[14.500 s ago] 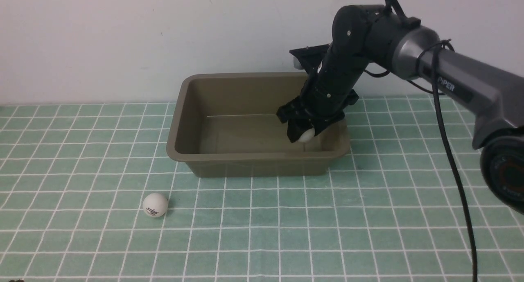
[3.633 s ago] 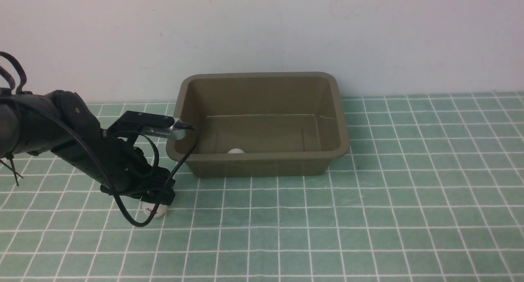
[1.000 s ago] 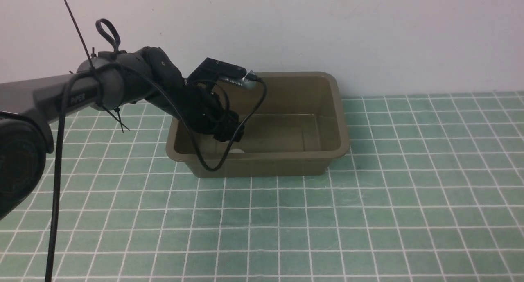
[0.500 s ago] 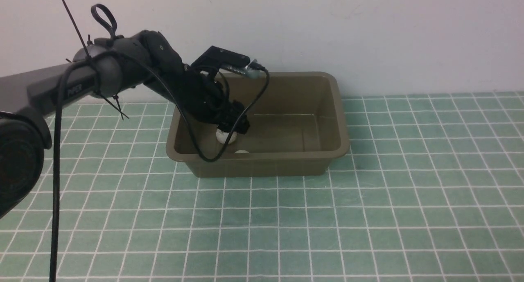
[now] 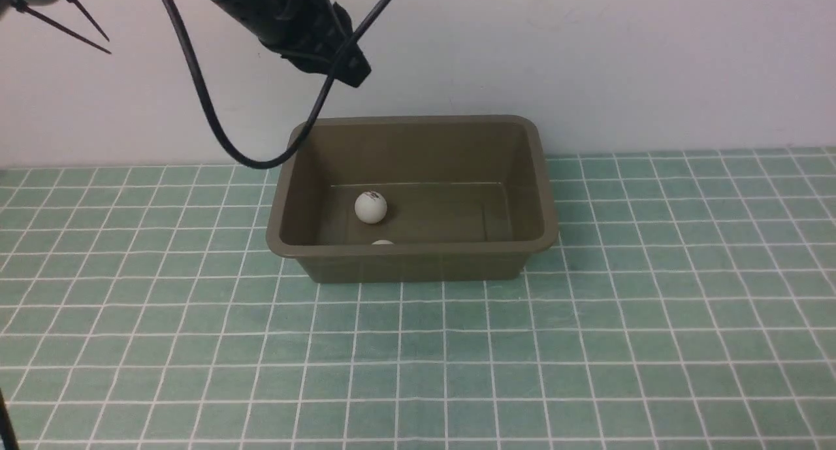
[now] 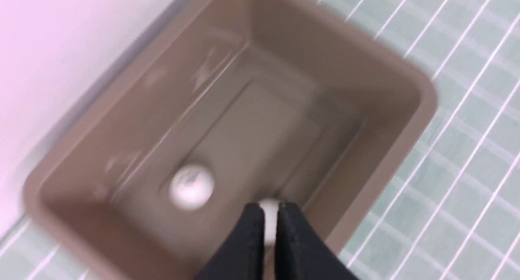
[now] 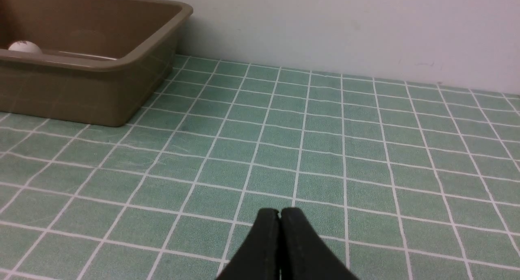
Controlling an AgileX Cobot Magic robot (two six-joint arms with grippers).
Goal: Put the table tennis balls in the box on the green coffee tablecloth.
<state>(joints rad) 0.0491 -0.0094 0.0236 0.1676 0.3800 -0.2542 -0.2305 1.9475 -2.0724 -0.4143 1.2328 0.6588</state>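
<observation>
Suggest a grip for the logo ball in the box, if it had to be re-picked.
Come straight down from above: the logo ball lies on the box floor, walled all round. Close the claw across its widest part. It sits apart from the other ball, which hugs the near wall.

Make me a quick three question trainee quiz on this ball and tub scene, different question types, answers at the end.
1. How many small white table tennis balls lie in the olive-brown plastic box?
2. True or false: a ball remains on the teal-green checked tablecloth.
3. The left gripper is: A) inside the box, B) raised above the box, C) resting on the cloth.

Key: 1. Two; the second ball peeks over the near wall. 2. False. 3. B.
</observation>
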